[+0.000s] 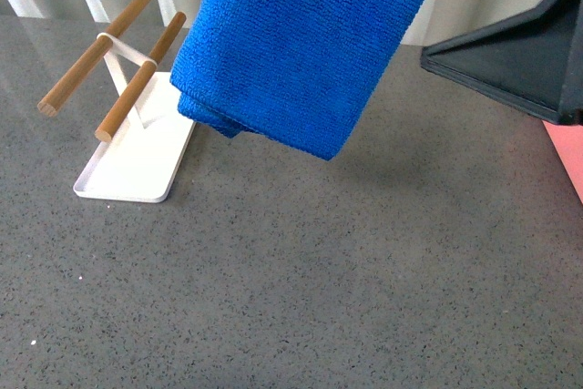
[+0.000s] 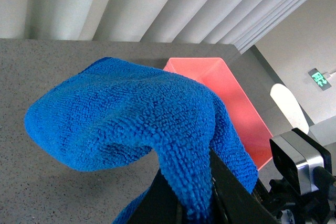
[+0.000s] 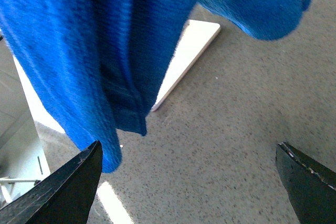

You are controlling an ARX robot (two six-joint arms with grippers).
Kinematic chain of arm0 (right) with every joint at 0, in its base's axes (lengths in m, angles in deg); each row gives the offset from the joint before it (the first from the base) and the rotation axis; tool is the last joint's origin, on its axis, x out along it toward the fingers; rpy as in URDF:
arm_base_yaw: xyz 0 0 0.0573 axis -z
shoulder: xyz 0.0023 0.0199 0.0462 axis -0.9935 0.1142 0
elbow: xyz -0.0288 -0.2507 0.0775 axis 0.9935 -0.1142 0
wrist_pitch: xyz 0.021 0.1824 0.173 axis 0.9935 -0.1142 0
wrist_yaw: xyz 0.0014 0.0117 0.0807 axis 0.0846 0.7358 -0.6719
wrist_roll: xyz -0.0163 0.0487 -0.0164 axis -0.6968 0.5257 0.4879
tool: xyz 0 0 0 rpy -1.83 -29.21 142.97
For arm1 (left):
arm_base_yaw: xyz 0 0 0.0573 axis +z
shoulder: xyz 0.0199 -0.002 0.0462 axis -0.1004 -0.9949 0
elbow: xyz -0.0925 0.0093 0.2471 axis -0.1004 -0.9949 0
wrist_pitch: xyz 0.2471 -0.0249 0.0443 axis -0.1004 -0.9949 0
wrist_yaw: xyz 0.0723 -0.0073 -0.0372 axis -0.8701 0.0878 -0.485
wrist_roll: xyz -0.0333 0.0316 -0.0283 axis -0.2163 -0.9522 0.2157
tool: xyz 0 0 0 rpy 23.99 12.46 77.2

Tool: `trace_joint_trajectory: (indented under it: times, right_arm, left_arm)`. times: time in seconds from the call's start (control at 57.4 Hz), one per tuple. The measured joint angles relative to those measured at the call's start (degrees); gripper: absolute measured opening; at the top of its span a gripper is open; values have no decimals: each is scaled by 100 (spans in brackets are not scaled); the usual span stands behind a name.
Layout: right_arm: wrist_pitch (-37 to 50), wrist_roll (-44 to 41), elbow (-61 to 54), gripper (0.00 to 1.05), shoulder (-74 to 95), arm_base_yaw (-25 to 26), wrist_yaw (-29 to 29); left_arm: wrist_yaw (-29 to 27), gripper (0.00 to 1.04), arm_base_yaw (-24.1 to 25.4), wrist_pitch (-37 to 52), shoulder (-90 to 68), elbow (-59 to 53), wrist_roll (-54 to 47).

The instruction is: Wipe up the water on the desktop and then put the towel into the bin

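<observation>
Now, towel (image 1: 301,43): lifted clear of the desktop (image 1: 319,271), hanging in thick folds, the lower ones near the white tray (image 1: 137,175) and its wooden rods (image 1: 137,97).
Left gripper (image 2: 191,195): my fingers are pinched on one fold of the towel, and most of the cloth droops over them.
Right gripper (image 3: 188,145): fingers spread wide with nothing between them; the cloth hangs just ahead.
Bin (image 2: 231,98): pink, open, off to my left, apart from the towel.
Water: I can make out no puddle, so I judge only the binning is left.
Risk, slip: a small pinch on heavy cloth; a jerk could drop it on the desktop.
Risk, snag: trailing folds could catch the rods or my right gripper.
Risk, miss: letting go early would drape it over the bin's rim.
</observation>
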Motion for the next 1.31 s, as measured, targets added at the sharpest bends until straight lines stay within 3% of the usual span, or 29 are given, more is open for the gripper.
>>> trace_joint_trajectory:
  times: [0.575,0.784,1.081,1.307]
  right_arm:
    - [1064,452,789,98,844,-496,-483]
    - [1193,612,1241,98,1224,-745,-238]
    - [1637,787,1624,98,1563,-1088,-527]
    - [1875,1147,1762,65,1650,-1180,-273]
  left_arm:
    - [0,5,0,0,0,0,0]
    - [-2,5,2,0,0,0,0]
    - [-4,5,2,0,0,0,-4]
    - [-11,5,4,0,0,0,-17]
